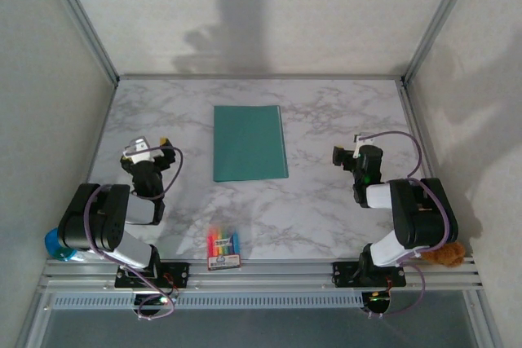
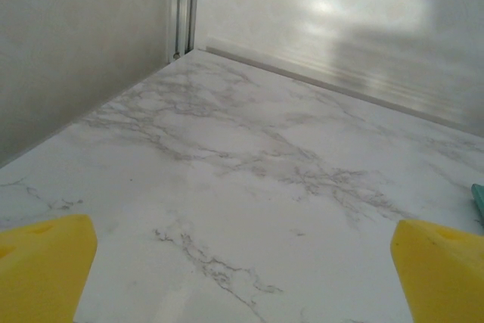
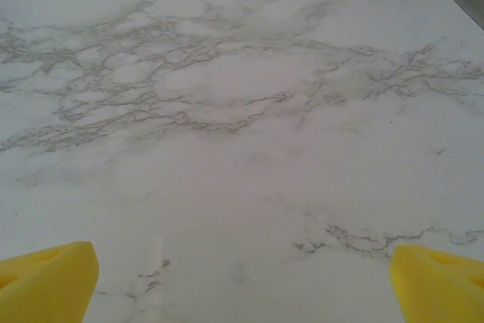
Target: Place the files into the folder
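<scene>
The teal-green folder (image 1: 249, 143) lies shut and flat on the marble table (image 1: 318, 201), in the middle toward the back. Its corner peeks in at the right edge of the left wrist view (image 2: 479, 198). The files are out of view. My left gripper (image 1: 151, 146) hovers left of the folder, open, its yellow fingertips (image 2: 45, 262) wide apart over bare marble. On the folder's right, my right gripper (image 1: 347, 151) is also open, with nothing between its yellow fingertips (image 3: 439, 281).
A small colourful crayon box (image 1: 223, 248) lies near the front edge between the arm bases. A brown plush toy (image 1: 444, 255) sits by the right base and a blue object (image 1: 55, 244) by the left base. Grey walls enclose the table on three sides.
</scene>
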